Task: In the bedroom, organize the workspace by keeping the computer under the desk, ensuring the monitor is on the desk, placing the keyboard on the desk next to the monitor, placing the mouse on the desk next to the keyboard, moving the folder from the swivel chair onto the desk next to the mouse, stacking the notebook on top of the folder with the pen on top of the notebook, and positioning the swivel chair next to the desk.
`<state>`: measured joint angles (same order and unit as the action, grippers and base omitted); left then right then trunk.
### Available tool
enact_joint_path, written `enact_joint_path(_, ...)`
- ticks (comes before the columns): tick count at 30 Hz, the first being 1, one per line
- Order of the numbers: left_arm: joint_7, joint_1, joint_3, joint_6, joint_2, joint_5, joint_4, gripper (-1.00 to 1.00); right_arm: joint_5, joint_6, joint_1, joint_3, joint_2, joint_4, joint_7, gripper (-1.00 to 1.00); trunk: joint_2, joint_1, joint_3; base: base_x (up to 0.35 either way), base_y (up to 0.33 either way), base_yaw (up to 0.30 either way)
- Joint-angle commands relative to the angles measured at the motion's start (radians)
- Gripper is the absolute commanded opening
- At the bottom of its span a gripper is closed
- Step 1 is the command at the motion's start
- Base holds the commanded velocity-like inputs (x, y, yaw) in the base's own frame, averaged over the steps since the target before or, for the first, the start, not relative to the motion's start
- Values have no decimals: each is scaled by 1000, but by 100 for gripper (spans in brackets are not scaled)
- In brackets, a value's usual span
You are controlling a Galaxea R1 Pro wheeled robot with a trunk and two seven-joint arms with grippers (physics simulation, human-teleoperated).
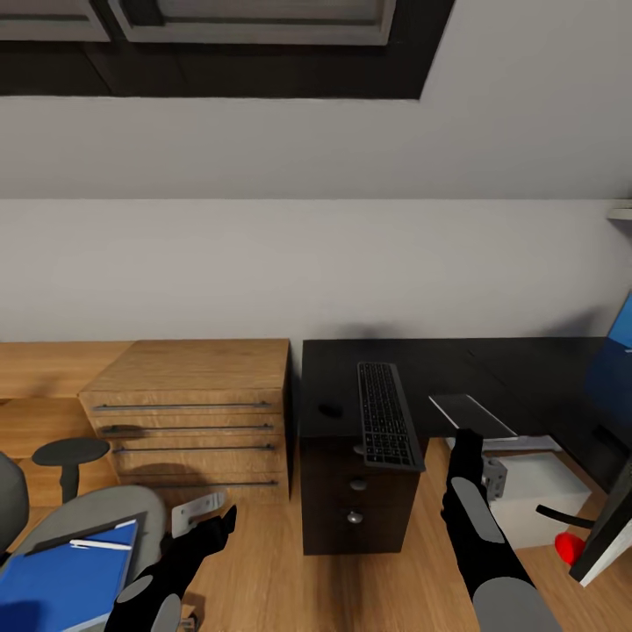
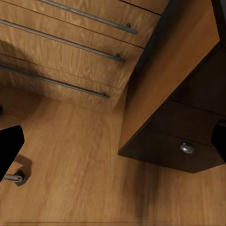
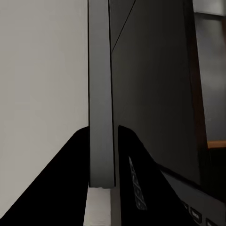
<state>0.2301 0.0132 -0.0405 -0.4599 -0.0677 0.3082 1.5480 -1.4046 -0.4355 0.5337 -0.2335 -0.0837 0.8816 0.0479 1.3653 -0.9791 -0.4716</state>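
Keyboard [image 1: 387, 414] is the step in hand, by my reading. It lies on the black bench [image 1: 527, 369], long axis running away from the robot, its near end jutting past the bench edge above the dark drawer unit [image 1: 355, 509].

Far left of the keyboard: swivel chair [image 1: 105, 513], with the blue folder [image 1: 66, 584] on its seat and the whitish pen [image 1: 99, 544] on top of the folder. None of these has reached the bench yet.

Nearer the keyboard, still to its left: left gripper [image 1: 219, 520] hangs low over the wood floor in front of the light-wood cabinet [image 1: 193, 412]. The left wrist view shows its fingers [image 2: 9, 146] wide apart with nothing between them.

Just right of the keyboard: a thin grey slab [image 1: 470, 412] at the bench edge, identity unclear. Right gripper [image 1: 465, 443] is up against the slab's near end. In the right wrist view the black fingers [image 3: 56, 188] flank the slab [image 3: 101, 117] edge-on, with key rows in the corner. Cannot tell whether they press on it.

Far right of the keyboard: a black panel with a white edge [image 1: 606, 535], possibly the monitor, leaning low.

Next move, as a judgement: settle the keyboard fully onto the bench. That calls for a level slide away from the edge, leaving room beside it for the mouse and folder.
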Motion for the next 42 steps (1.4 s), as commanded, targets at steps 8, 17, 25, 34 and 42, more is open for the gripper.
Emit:
enact_joint_path(8, 9, 1, -1, -3, 0, 11, 2, 100, -11, -1, 0, -1, -1, 0, 8, -100, 1, 0, -1, -18, 0, 0)
enact_joint_path(17, 9, 1, -2, -3, -1, 11, 4, 100, -15, 1, 1, 0, -3, 4, 17, -100, 1, 0, -1, 0, 0, 0)
enact_joint_path(25, 9, 1, -3, -3, -1, 11, 4, 100, -16, 3, 1, -1, -4, 5, 93, -100, 1, 0, -1, 0, 0, 0)
enact_joint_path(34, 9, 1, -4, -3, -1, 11, 4, 100, -16, 2, 0, -1, -4, 4, 100, -100, 22, -11, -10, 0, 0, 0)
enact_joint_path(42, 9, 1, -4, -3, -1, 11, 4, 100, -16, 1, 1, -1, -4, 4, 101, -100, 78, -42, -36, 0, 0, 0)
